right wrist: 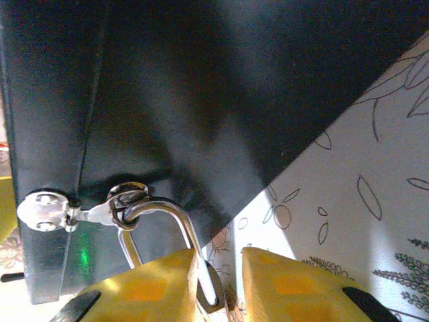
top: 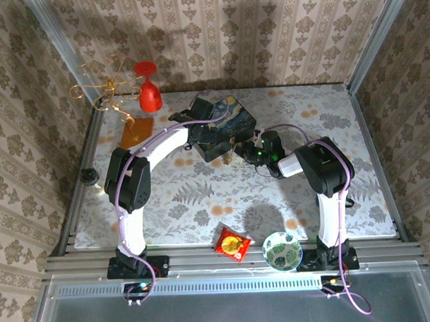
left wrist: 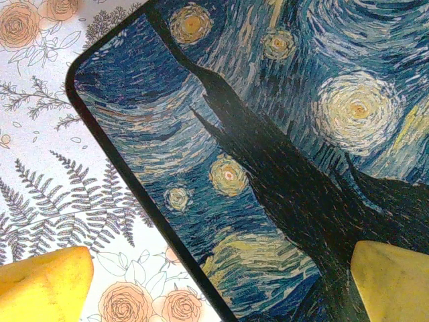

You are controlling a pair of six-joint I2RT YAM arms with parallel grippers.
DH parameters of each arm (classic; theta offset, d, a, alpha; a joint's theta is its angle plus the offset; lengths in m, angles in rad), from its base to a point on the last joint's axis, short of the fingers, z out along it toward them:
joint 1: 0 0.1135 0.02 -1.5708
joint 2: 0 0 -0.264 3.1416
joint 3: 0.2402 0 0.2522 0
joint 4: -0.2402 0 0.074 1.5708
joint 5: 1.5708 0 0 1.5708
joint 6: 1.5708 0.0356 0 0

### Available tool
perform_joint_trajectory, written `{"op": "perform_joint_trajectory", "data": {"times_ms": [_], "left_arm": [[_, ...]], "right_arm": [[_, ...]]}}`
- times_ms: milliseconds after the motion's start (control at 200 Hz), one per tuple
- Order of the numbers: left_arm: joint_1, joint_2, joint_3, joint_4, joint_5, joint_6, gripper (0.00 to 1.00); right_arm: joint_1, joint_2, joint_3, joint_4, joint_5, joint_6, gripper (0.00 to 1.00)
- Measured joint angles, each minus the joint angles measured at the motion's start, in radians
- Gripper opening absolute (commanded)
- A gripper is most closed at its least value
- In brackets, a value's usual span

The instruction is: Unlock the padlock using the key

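At the box's [top: 231,111] five-o'clock corner, the right gripper [right wrist: 220,268], nearly closed, straddles the padlock [right wrist: 190,236], not yet pinching it. The left gripper [left wrist: 218,288] gapes empty. Next, steady the lock for the key.

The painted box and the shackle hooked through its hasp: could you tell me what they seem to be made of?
Box: rigid, glossy printed lid, smooth dark side; wood or board, cannot tell which. Shackle: polished silvery metal, bright glints along the thin bend. Hasp: likewise shiny metal, probably steel.

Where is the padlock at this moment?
In the right wrist view, lower left: the padlock hangs from the dark box's hasp ring, its shackle running down between the right gripper's yellow fingers.
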Motion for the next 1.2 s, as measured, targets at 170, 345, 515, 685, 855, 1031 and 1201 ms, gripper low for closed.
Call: {"op": "perform_joint_trajectory", "data": {"times_ms": [170, 345, 515, 685, 855, 1031, 1201], "left_arm": [[0.000, 0.000, 0.000, 0.000, 0.000, 0.000, 1.00], [0.000, 0.000, 0.000, -0.001, 0.000, 0.000, 1.00], [0.000, 0.000, 0.000, -0.001, 0.000, 0.000, 1.00], [0.000, 0.000, 0.000, -0.001, 0.000, -0.001, 1.00], [0.000, 0.000, 0.000, -0.001, 0.000, -0.001, 1.00], [0.000, 0.000, 0.000, -0.002, 0.000, -0.001, 1.00], [0.000, 0.000, 0.000, -0.002, 0.000, -0.002, 1.00]], "right_arm": [[0.000, 0.012, 0.000, 0.026, -0.023, 0.016, 0.26], [0.001, 0.030, 0.000, 0.064, -0.043, 0.027, 0.27], [0.006, 0.037, 0.007, 0.068, -0.047, 0.031, 0.27], [0.018, 0.044, 0.033, 0.040, -0.047, 0.026, 0.26], [0.026, 0.052, 0.046, 0.028, -0.044, 0.019, 0.18], [0.026, 0.052, 0.045, 0.040, -0.039, 0.023, 0.08], [0.022, 0.052, 0.041, 0.052, -0.035, 0.042, 0.03]]}}
